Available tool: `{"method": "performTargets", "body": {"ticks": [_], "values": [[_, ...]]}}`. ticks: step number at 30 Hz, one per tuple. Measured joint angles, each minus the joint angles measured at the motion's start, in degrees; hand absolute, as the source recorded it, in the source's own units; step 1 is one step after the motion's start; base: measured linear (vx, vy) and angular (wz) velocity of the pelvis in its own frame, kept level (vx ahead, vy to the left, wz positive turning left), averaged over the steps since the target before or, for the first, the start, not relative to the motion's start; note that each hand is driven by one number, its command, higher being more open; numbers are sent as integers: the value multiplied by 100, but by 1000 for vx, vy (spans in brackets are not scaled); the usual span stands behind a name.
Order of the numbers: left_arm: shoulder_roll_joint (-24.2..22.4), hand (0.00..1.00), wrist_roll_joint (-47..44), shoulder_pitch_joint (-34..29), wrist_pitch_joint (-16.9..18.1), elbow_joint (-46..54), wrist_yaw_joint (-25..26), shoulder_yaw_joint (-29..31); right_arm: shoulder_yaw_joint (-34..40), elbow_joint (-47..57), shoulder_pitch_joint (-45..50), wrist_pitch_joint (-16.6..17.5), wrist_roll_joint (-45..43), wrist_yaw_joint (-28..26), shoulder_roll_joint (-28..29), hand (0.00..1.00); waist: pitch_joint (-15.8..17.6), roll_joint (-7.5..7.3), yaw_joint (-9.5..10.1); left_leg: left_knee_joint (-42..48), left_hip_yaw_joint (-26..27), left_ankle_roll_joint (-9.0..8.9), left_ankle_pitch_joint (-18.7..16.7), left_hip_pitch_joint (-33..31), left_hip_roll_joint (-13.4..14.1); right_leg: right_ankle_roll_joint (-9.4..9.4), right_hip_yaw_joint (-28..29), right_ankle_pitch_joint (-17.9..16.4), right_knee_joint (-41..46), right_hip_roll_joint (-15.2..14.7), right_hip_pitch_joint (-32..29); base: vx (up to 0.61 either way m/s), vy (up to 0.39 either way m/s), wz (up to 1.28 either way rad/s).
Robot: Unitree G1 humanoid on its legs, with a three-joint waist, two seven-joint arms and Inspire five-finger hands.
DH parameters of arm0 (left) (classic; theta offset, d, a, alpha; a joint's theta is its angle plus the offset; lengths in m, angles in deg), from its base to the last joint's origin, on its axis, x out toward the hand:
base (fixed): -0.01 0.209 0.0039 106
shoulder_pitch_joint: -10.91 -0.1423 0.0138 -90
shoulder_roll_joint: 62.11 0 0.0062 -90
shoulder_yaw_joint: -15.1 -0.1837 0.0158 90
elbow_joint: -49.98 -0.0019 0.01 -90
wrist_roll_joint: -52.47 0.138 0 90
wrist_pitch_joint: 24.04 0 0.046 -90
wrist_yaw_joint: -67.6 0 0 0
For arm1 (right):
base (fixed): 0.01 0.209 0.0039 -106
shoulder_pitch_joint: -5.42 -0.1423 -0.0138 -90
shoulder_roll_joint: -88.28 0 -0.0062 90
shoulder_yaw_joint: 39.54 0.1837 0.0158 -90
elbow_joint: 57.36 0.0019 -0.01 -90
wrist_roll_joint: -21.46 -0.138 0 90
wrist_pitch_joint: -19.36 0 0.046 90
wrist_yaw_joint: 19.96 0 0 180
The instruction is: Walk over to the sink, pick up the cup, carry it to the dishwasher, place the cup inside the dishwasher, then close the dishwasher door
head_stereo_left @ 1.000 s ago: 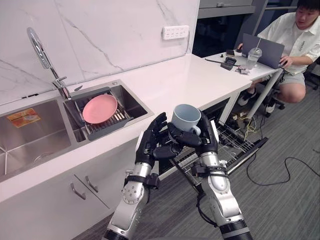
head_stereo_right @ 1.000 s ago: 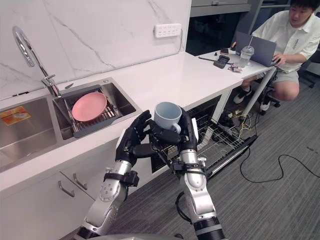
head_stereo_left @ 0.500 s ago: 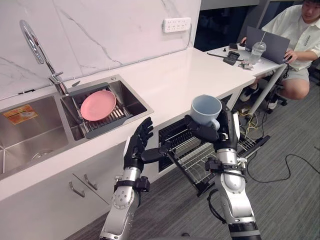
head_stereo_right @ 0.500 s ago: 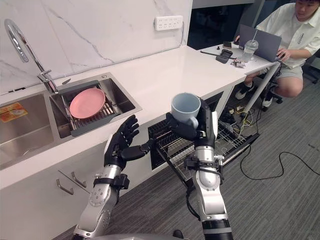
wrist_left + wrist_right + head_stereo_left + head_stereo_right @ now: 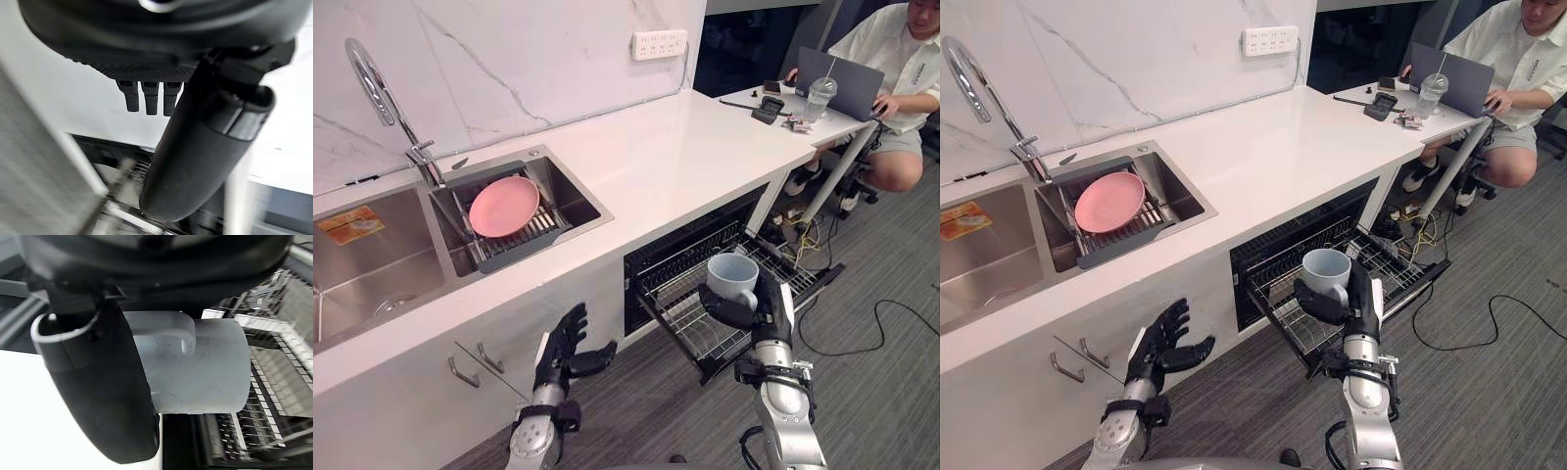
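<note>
A pale blue-grey cup with a handle is held upright, and my right hand is shut on it. The cup hangs just above the pulled-out wire rack of the open dishwasher, whose door lies folded down. In the right wrist view the cup sits against the palm, with the thumb across its side. My left hand is open with fingers spread, low in front of the white cabinet doors and apart from the cup. Its straight fingers show in the left wrist view.
A double steel sink with a faucet holds a pink plate on a drain rack. The white counter runs right to a desk with a laptop, where a person sits. Cables lie on the grey carpet.
Both arms have come down. My right hand lowered the cup from counter height to just over the dishwasher rack. My left hand dropped away to the cabinet front.
</note>
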Motion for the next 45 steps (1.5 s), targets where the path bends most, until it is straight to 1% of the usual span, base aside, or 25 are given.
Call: {"method": "performTargets", "body": {"ticks": [3, 5, 12, 14, 18, 19, 21, 22, 25, 28, 32, 34, 38, 40, 45], "values": [[42, 90, 17, -60, -96, -687, -14, 130, 6, -290, -2, -4, -1, -5, -46, 30, 17, 19, 3, -93, -48, -3, 57, 10, -7, 0, -118, 0, 0, -2, -7, -12, -33, 8], [44, 90, 45, -113, -119, -917, -14, 209, 13, -410, -5, -7, -2, -6, -74, 30, 59, 26, 16, -157, -61, -3, 101, 42, -13, 0, -133, 0, 0, -3, -5, -25, -23, 6], [92, 90, 123, -209, -126, -1485, -15, 346, 87, -805, -133, -77, -9, 7, -253, 30, 136, 45, 53, -276, -144, -39, 181, 42, -22, -1, -223, 0, -3, -10, -33, -42, -23, 7], [95, 90, 132, -214, -133, -1599, -15, 381, 102, -882, -215, -95, -12, 22, -383, 30, 178, 57, 55, -320, -176, -48, 212, 39, -26, -1, -253, 0, -3, -11, -44, -31, -20, 7], [140, 90, 228, 43, -101, -1898, -13, 447, 128, -1045, -652, -129, -26, 39, -705, 30, 445, 132, 53, -344, -220, -52, 254, -2, -30, -2, -297, 3, -4, -13, -77, -33, -20, 6], [143, 90, 228, 84, -99, -1950, -12, 456, 128, -1083, -727, -129, -32, 46, -755, 30, 466, 145, 53, -344, -227, -52, 260, -31, -30, -2, -304, 5, -3, -13, -106, -26, -23, 6], [152, 90, 228, 243, -98, -2065, -4, 473, 126, -1307, -1079, -129, -53, 72, -972, 30, 677, 196, 59, -337, -276, -44, 279, -102, -29, 1, -362, 10, -1, -12, -147, -7, -21, 11], [152, 90, 228, 271, -96, -2067, -4, 473, 126, -1363, -1176, -129, -53, 79, -1016, 30, 738, 201, 60, -333, -283, -43, 284, -127, -29, 2, -371, 11, 0, -12, -167, -12, -19, 11], [154, 90, 228, 499, -66, -2209, 4, 473, 110, -1646, -1609, -131, -62, 98, -1198, 30, 1013, 284, 92, -261, -318, -21, 313, -325, -28, 12, -423, 33, 33, -13, -294, 5, -16, 6], [141, 90, 227, 751, -35, -2207, 24, 444, 56, -1936, -2230, -148, -71, 181, -1448, 30, 1523, 396, 110, -19, -346, -6, 302, -680, -23, 13, -462, 33, 231, -19, -610, -71, 0, 4], [129, 90, 223, 932, 42, -2147, 51, 420, 30, -2176, -2714, -233, -78, 272, -1703, 30, 1908, 499, 194, 321, -332, 12, 229, -1045, 29, 12, -442, 31, 478, -12, -942, -89, -3, 0], [119, 90, 218, 952, 104, -2090, 98, 420, -10, -2282, -2950, -271, -105, 316, -1782, 30, 2014, 521, 218, 494, -271, 5, 189, -1228, 46, 4, -390, 23, 626, -6, -1131, -101, -4, -9], [103, 90, 215, 967, 149, -2015, 224, 415, -56, -2314, -3261, -344, -106, 423, -1846, 30, 2106, 520, 251, 613, -193, -7, 183, -1413, 75, -33, -334, -5, 821, 10, -1407, -104, -14, -11], [93, 90, 216, 1065, 163, -2039, 280, 406, -65, -2352, -3468, -351, -104, 451, -1944, 30, 2173, 520, 339, 633, -110, -19, 192, -1470, 108, -94, -325, -39, 905, 7, -1538, -56, -14, -17], [-5, 90, 209, 1128, 186, -2050, 297, 298, -61, -2817, -3964, -415, -95, 567, -2002, 30, 2208, 521, 343, 540, -112, -37, 260, -1549, 143, -68, -353, 15, 901, 30, -1656, 11, -10, -2]]}}
